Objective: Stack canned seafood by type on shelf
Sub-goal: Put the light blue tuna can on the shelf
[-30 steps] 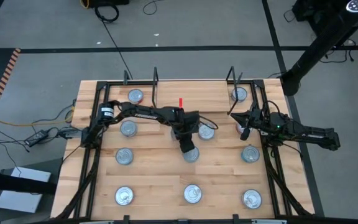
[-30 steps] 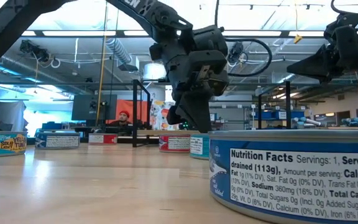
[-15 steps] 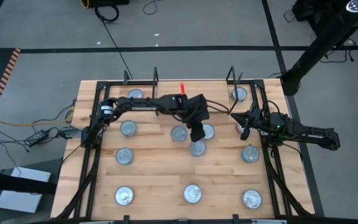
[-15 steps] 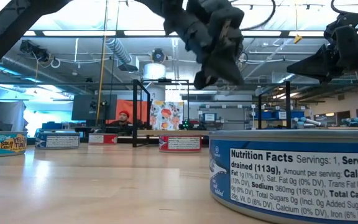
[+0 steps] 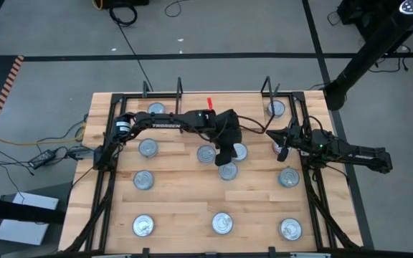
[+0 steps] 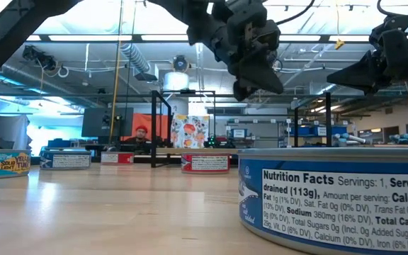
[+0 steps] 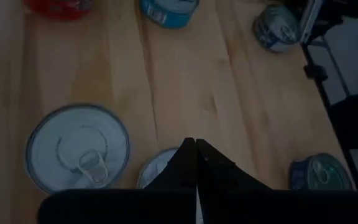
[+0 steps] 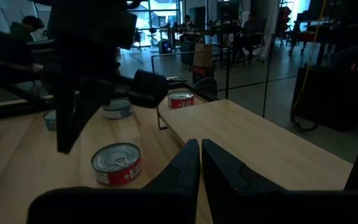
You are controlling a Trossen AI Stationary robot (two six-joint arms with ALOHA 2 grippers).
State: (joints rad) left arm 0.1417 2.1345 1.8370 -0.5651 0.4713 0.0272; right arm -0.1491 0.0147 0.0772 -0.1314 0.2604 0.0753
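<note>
The nearest blue tin (image 6: 335,195) reads "Nutrition Facts", "drained (113g)". Tins lie scattered on the desk (image 5: 178,208). Left gripper (image 5: 224,156), fingers together, hangs mid-desk; right gripper (image 5: 282,152), together, waits right.

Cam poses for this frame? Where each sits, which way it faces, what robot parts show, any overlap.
High: overhead, straight down; both arms, left gripper mid-table over tins, right gripper at the right edge.
Low: table height, level across; nearest tin fills the foreground, arms enter from above.
Left wrist: faces down at the tabletop; its shut fingers over tins.
Right wrist: faces across the table; its shut fingers, a red tin.
Shared: high and low both show both arms.
</note>
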